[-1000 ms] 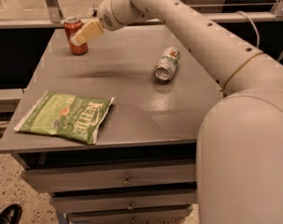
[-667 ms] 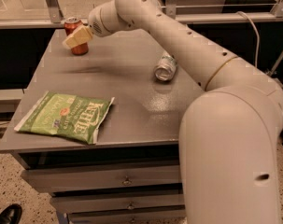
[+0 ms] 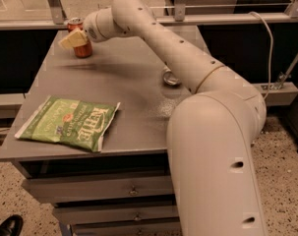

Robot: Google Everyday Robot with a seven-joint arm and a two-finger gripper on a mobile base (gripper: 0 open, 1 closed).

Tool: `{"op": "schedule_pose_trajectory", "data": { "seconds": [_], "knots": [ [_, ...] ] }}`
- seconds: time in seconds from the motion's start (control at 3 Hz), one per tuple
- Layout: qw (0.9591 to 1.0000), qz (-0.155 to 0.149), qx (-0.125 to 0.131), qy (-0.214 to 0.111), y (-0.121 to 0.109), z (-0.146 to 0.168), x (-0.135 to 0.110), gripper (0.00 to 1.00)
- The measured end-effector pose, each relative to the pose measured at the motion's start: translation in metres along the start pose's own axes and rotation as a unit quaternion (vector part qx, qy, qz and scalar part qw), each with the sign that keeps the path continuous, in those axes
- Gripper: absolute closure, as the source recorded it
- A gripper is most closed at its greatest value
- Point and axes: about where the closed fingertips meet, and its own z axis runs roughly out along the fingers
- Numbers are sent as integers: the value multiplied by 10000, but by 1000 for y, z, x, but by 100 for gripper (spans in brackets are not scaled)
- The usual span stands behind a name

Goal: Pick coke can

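The coke can (image 3: pixel 83 49) is red with a silver top and stands upright at the far left corner of the grey table (image 3: pixel 124 97). My gripper (image 3: pixel 72 39) is at the end of the long cream arm that reaches across the table from the right. It sits right at the can's upper front and covers part of it, and I cannot tell if it touches the can.
A green Kettle chip bag (image 3: pixel 70 122) lies flat at the table's front left. A silver can (image 3: pixel 169 78) lies on its side mid-table, mostly hidden behind my arm. Drawers (image 3: pixel 104 191) sit under the tabletop. A railing runs behind the table. A black shoe (image 3: pixel 6 226) is on the floor.
My arm has swung further left and the gripper has come up against the coke can, now overlapping it. The can, the bag and the silver can have not moved.
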Motion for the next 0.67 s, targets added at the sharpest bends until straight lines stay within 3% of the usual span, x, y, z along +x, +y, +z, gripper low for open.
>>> {"op": "schedule_pose_trajectory", "data": {
  "seconds": [0.33,0.67],
  "knots": [
    [9998,116,-104,-101,1,6,-3,54],
    [9996,190,-103,-169,-4,-4,-2,77]
  ]
}}
